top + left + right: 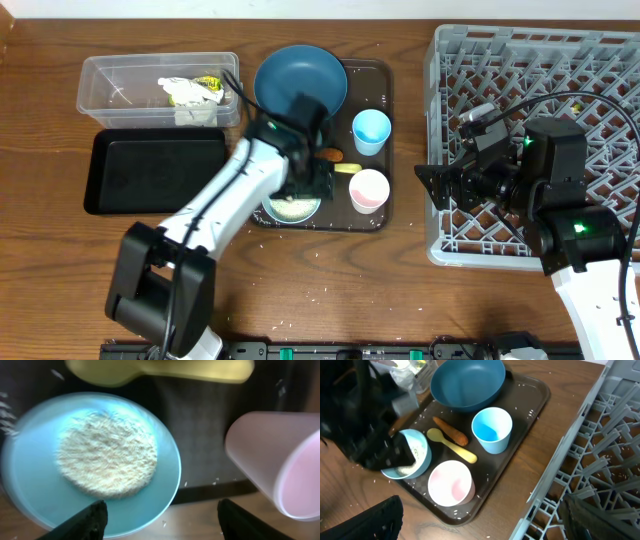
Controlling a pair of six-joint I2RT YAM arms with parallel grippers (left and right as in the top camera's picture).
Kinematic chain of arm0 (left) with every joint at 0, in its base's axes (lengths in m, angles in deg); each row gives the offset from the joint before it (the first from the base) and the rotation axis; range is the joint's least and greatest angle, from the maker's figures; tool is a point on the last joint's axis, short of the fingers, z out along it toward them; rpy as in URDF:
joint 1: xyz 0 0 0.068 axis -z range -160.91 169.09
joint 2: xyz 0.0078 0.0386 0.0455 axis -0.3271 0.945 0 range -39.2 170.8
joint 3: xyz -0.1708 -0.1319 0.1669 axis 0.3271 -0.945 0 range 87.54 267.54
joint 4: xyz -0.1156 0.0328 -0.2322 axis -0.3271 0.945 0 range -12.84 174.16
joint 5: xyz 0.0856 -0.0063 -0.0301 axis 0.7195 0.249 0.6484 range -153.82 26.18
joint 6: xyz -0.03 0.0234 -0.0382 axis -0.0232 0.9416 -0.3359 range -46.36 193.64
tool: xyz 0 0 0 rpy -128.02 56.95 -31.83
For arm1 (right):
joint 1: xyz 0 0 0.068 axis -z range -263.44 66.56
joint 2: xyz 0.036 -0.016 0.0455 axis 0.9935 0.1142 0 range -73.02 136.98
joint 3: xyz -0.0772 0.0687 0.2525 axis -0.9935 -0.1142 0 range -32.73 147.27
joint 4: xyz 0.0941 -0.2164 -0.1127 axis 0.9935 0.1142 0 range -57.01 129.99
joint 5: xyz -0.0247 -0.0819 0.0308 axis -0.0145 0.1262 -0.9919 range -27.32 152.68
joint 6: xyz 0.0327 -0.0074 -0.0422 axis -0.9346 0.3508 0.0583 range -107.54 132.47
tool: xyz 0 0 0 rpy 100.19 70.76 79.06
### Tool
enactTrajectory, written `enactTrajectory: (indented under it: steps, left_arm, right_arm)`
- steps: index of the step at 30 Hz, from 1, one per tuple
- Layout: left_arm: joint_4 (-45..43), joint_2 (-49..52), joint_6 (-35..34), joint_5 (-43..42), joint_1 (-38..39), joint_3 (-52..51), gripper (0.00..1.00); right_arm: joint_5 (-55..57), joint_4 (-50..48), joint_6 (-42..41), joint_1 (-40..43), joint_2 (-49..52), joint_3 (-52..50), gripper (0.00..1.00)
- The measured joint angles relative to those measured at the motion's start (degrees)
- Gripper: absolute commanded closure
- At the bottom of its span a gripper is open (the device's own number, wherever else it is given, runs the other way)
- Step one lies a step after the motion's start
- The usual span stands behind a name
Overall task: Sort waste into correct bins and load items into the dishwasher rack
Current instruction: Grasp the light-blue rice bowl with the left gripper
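My left gripper is open and empty, low over the white-and-light-blue bowl of rice on the brown serving tray. In the left wrist view its fingertips straddle the bowl's near rim. The pale yellow spoon, orange carrot stick, light blue cup, pink cup and dark blue plate sit on the same tray. My right gripper is open and empty at the left edge of the grey rack. Crumpled paper lies in the clear tub.
The black tray lies in front of the clear tub at the left. Loose rice grains are scattered on the serving tray and on the wooden table near its front edge. The right arm reaches across the rack.
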Motion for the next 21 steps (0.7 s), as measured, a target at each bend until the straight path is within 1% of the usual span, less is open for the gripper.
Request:
enactTrajectory:
  steps: [6, 9, 13, 15, 21]
  left_arm:
    - [-5.46, 0.0, -0.5, 2.29, 2.62, -6.45, 0.41]
    - [-7.74, 0.0, -0.7, 3.76, 3.23, -8.9, 0.49]
    - [-8.7, 0.0, -1.22, 4.76, 3.56, -11.32, 0.64]
    - [-8.7, 0.0, -1.31, 5.27, 3.56, -11.47, 0.69]
    - [-9.55, 0.0, -0.94, 7.98, 3.56, -11.45, 0.94]
  right_arm:
    - [0.22, 0.13, 0.0, 0.0, 0.07, 0.0, 0.04]
    - [0.26, 0.13, 0.0, 0.0, 0.09, 0.0, 0.04]
    - [0.39, 0.13, 0.0, 0.0, 0.09, 0.0, 0.04]
    - [0.42, 0.11, 0.0, 0.0, 0.09, 0.0, 0.05]
    - [0.42, 0.13, 0.0, 0.0, 0.09, 0.0, 0.05]
